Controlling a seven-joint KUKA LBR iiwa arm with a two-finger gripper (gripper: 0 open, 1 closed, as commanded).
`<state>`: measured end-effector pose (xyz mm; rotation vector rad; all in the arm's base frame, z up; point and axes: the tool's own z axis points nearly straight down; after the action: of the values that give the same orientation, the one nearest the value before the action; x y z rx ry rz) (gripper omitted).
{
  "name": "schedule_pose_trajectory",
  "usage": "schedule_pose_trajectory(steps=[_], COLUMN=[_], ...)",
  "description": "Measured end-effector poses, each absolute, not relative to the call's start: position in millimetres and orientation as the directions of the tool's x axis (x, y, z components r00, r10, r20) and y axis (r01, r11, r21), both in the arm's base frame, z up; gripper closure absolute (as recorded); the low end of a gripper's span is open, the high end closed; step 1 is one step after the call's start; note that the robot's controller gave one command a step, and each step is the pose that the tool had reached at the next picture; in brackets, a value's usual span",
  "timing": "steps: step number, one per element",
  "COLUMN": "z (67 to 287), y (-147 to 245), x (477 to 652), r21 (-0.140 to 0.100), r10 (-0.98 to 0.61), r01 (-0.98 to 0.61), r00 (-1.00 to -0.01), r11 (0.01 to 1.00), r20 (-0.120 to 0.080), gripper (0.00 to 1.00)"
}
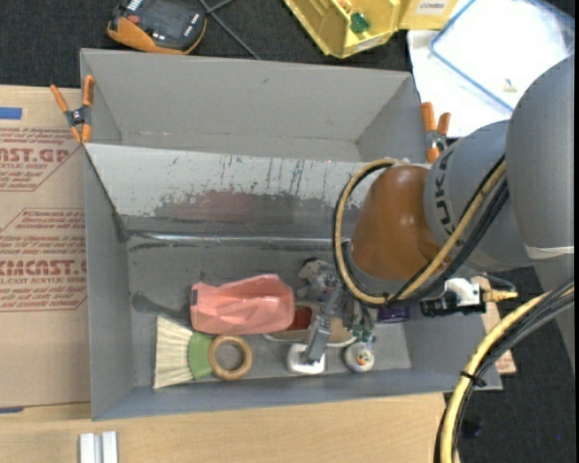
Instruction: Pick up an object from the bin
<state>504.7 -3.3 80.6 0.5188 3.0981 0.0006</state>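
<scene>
**Camera view: claw down low at front of bin, how I'd grab**

Camera view has the claw (pixel 317 347) down in the front-right part of the grey metal bin (pixel 111 258), arm (pixel 526 177) coming in from the right w/ its orange-brown wrist cover (pixel 391 222) above. Can't tell how far open the claw is or if it's got anything, b/c the tip sits right in the clutter.

Right at the tip: a small pale silvery-white lump (pixel 305 360) lying just by the front wall, prob the pick imo. Just beside it on the right is a small round white thing w/ an orange spot (pixel 360 357). On its left, near, is a tan cardboard tape ring (pixel 232 357), then a little brush w/ pale bristles and a green band (pixel 177 353). Behind those lies a crumpled pink plastic bag (pixel 243 304), its right end close to the claw.

How I'd do this step: centre the claw on the silvery lump and go straight down, no sideways drag, b/c the neighbours are tight and the front wall is right there. Close only once it straddles the lump, else it prob pinches the bag or knocks the round thing away. Lift vertical, check nothing else rides along.
</scene>
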Motion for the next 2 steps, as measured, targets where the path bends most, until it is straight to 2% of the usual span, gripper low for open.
schedule_pose_trajectory(steps=[1,2], z=[72.9,84.6], y=[-5.8,-8.4], x=[506.2,504.6], r21=[0.001,-0.002], r10=[-0.054,-0.248], r01=[-0.054,-0.248], r00=[-0.998,-0.969], r11=[0.999,0.969], r20=[-0.017,-0.018], gripper=[1.00,1.00])
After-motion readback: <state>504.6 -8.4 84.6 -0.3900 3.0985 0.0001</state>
